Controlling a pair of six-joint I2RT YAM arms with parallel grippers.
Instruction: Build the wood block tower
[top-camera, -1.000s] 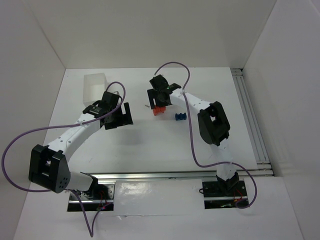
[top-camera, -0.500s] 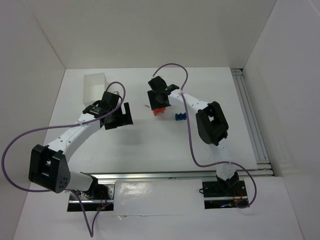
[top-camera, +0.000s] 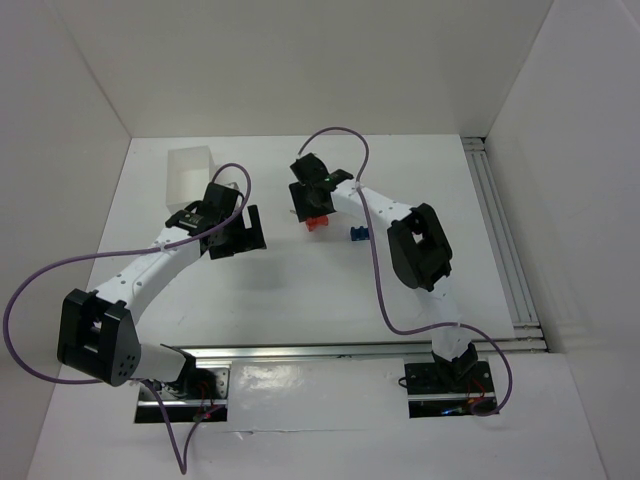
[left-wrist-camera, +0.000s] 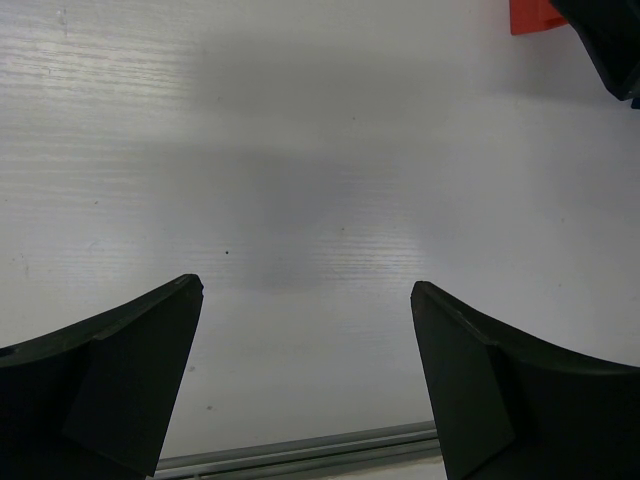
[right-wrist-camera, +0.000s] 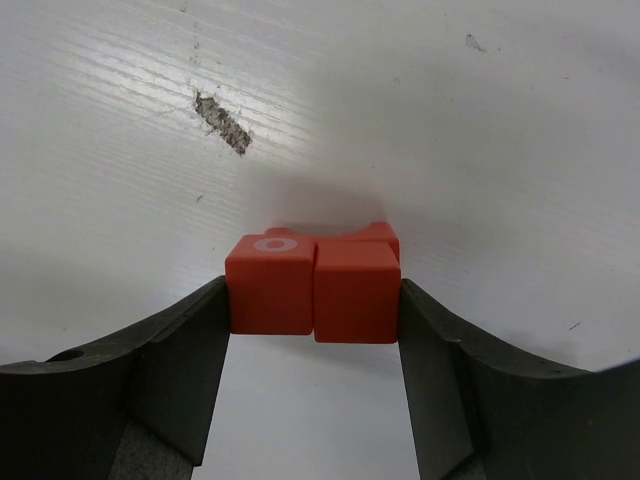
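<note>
White table (top-camera: 300, 290) panels, walled on three sides, carry everything, with an aluminium rail (top-camera: 500, 230) along the right edge and a translucent white box (top-camera: 190, 175) at the far left, just behind the left arm's wrist. The left gripper (left-wrist-camera: 305, 290) hangs over bare table left of centre, its fingers spread wide with nothing between them. The right gripper (right-wrist-camera: 312, 285) is at the far middle of the table, and its fingers (right-wrist-camera: 180, 350) press on both outer sides of the red-orange blocks (right-wrist-camera: 357, 290), two cubes side by side on top of another red piece, the left one marked with a white ring. The notched blue block (top-camera: 360, 234) lies alone just right of them, close under the right forearm, apart from the red pair. A dark scuff (right-wrist-camera: 222, 122) marks the table beyond the blocks. A second ago the right fingers stood wider around the red pair; they have since closed in, while the left arm and the blue block have not moved. From above, the right wrist covers most of the red blocks. A curved red edge behind the pair is part of the piece beneath them.
</note>
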